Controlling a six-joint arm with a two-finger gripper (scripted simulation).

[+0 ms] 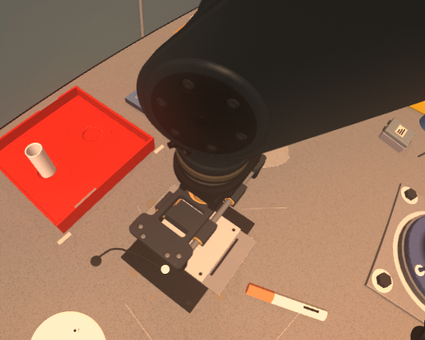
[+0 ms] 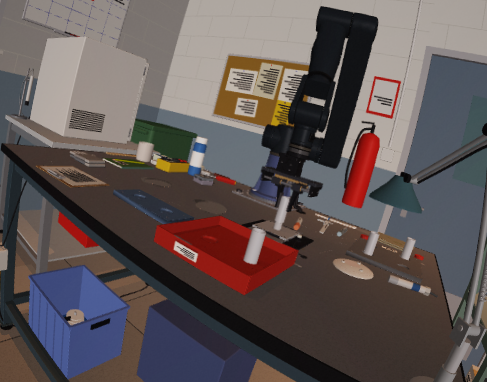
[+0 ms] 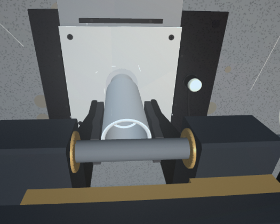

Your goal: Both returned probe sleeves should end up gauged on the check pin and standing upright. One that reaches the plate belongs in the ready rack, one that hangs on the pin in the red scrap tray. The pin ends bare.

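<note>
A pale probe sleeve (image 3: 124, 106) stands upright over the check pin (image 3: 121, 76), whose lower part shows below the sleeve above the white plate (image 3: 121, 69). That sleeve (image 2: 281, 210) is held between the fingers of my gripper (image 3: 123, 114), which is closed on it from above. A second sleeve (image 1: 40, 159) stands upright in the red scrap tray (image 1: 65, 155) to the left, near its left corner (image 2: 253, 245). The ready rack (image 2: 388, 254) lies further right on the bench, with two pale posts standing on it.
Behind the plate stand the arm's blue base (image 2: 268, 179) and a red fire extinguisher (image 2: 360, 166). An orange-tipped marker (image 1: 285, 301) lies in front of the plate, a cream disc (image 1: 67, 327) at the near left. A grey lamp (image 2: 438, 174) overhangs the right end.
</note>
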